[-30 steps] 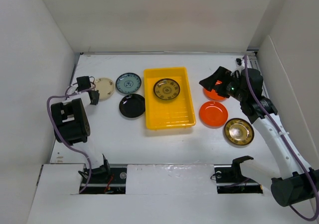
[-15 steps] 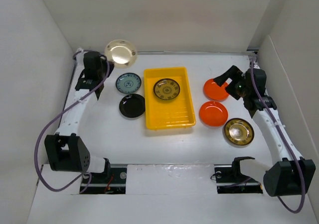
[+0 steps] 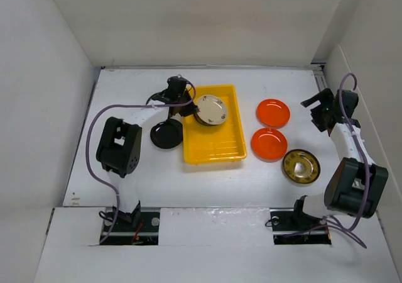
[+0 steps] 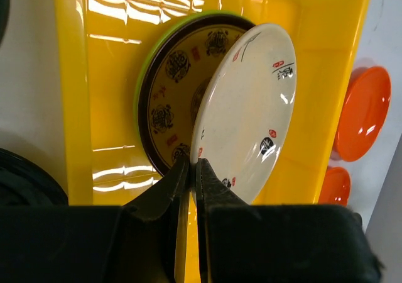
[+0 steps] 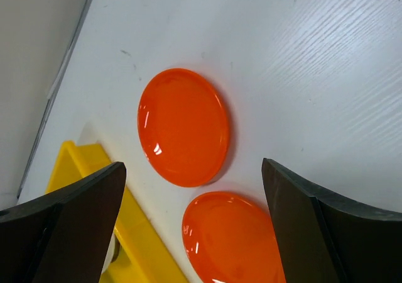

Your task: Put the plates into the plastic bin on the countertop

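Starting at the left, your left arm folds up from its base, with the elbow near the left wall, then reaches across to the far end of the plastic bin. The black plate sits flat on the countertop right by the bin's left wall. The forearm crosses just beyond it and covers whatever lies under it there. The left gripper is pinched tight on the rim of the cream plate, holding it tipped up on edge over the bin. There are little red and black marks on its face, too small to read. Under it in the bin is a gold-brown plate with dark character-like medallions, not legible either. That one is stacked on the lime green plate, which only shows as a sliver of rim. I can't tell if the cream plate's low edge touches the stack. The near half of the ribbed floor is bare, so there's room there. Right of the bin, a strip of white separates it from the two orange plates. Those two sit close together, one behind the other, with the second gold-brown plate just beside the nearer one. Your right arm runs up along the right wall, and the right gripper is spread wide with nothing in it. It's angled toward the far orange plate and well clear of it.
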Motion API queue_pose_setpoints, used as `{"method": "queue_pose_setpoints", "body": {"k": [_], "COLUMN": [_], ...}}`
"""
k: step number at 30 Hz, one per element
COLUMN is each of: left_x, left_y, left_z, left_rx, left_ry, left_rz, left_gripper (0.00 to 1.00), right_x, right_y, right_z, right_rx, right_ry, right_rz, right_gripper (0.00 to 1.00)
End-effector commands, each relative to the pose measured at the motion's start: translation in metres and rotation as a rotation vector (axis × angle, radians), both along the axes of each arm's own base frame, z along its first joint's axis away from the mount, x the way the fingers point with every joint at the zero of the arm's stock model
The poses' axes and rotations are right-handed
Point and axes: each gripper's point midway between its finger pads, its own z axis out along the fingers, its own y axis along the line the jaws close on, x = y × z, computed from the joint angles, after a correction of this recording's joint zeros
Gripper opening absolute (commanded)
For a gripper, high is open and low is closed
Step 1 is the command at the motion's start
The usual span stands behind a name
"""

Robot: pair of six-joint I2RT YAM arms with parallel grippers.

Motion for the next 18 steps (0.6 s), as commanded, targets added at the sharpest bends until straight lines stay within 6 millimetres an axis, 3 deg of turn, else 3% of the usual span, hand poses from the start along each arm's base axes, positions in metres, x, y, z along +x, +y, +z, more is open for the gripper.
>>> {"method": "queue_pose_setpoints", "body": {"k": [1, 7, 10, 11, 15, 17, 18], "left_x": [0.016, 0.011, 0.010, 0.008, 0.004, -0.003, -0.005], "left_y": [-0.013, -0.005, -0.003, -0.002, -0.005, -0.011, -0.016], "left_z": [0.042, 0.029, 0.037, 0.033, 0.059, 0.076, 0.089], "left_rx": [-0.053, -0.017, -0.021, -0.017, -0.052, -0.064, -0.074], "left_ry": [-0.105, -0.064, -0.072, -0.063, -0.117, -0.147, -0.174], "left_rz": [-0.036, -0.002, 0.011, 0.011, -0.016, -0.055, -0.079], "left_gripper": [0.00, 0.03, 0.41, 0.60, 0.83, 0.86, 0.96], "right_x": [0.015, 0.023, 0.030, 0.031, 0.039, 0.044, 0.046], "right_y": [-0.006, 0.001, 0.013, 0.022, 0.029, 0.034, 0.035], "right_z": [0.012, -0.005, -0.015, -0.020, -0.037, -0.045, -0.048], "right_rx": [0.012, 0.051, 0.059, 0.071, 0.087, 0.104, 0.113], "right_ry": [-0.082, -0.049, -0.026, -0.015, 0.025, 0.044, 0.049], "right_rz": [0.012, 0.065, 0.126, 0.152, 0.171, 0.192, 0.198], "right_gripper": [0.94, 0.94, 0.94, 0.94, 0.93, 0.90, 0.88]}}
